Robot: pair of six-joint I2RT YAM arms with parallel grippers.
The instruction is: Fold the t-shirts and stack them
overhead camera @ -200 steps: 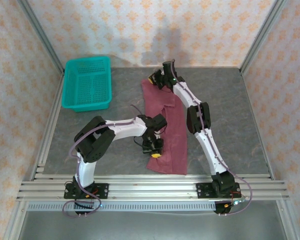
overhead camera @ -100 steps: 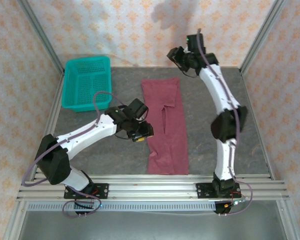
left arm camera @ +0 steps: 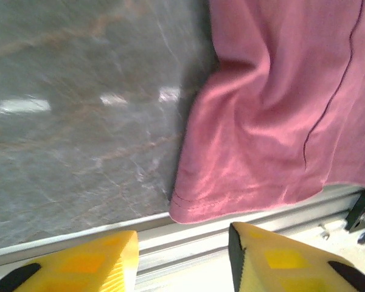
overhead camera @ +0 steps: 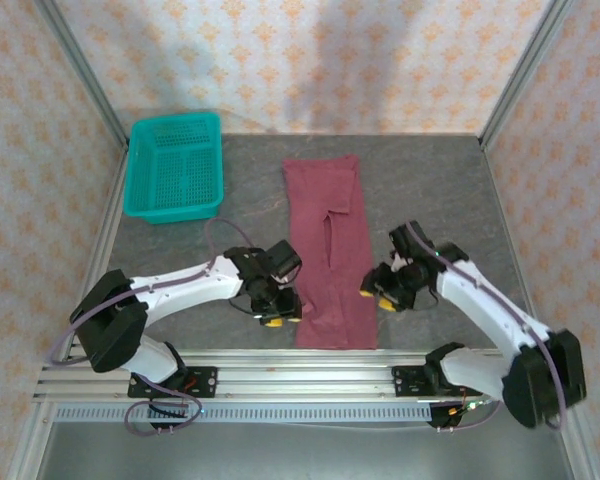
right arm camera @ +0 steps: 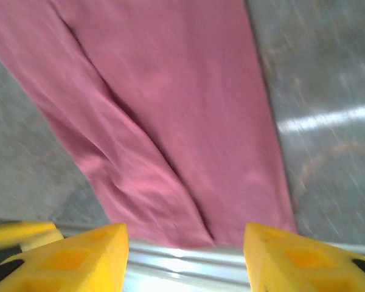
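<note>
Your shirt lies in a long strip mid-table, near hem at the front rail. Bare table both sides. Left gripper and right gripper flank the hem, jaws apart, empty.

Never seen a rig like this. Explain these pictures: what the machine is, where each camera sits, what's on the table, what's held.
Two robot arms are bolted to the near edge of a table. The wide picture is from a fixed camera above and behind them; the others from a camera on each wrist. A maroon t-shirt lies on the table as a long strip, a teal basket far left. The left tool and right tool flank the shirt's near end, open, holding nothing.
</note>
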